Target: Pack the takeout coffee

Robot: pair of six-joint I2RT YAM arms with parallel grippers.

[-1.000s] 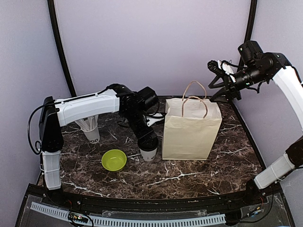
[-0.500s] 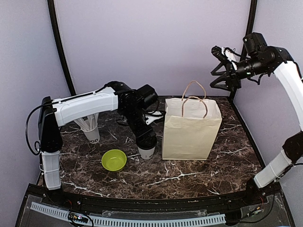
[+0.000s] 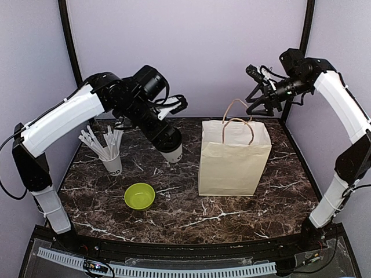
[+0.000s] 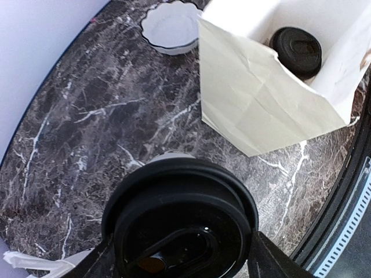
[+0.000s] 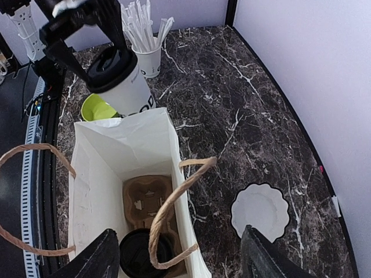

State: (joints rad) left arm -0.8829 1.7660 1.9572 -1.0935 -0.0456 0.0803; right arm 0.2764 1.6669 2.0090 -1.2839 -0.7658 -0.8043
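Sitting in carrier [image 5: 146, 200] inside paper bag [image 5: 95, 191], first cup [image 5: 139, 252], second cup [image 5: 126, 81] aloft

White cup [image 5: 132, 88], black lid [image 4: 182, 231], cream bag [image 3: 234, 159], lime bowl [image 3: 139, 196], dark white-veined table [image 3: 191, 215].

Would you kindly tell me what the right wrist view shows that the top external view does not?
Only the right wrist view looks into the paper bag: a cardboard cup carrier holding one black-lidded coffee cup, plus a white scalloped dish on the table beyond. Only the top external view shows the left arm and right arm whole, the right claw open over the bag. Both show the bag, the left claw holding the second coffee cup, the straw cup and the lime-green bowl.
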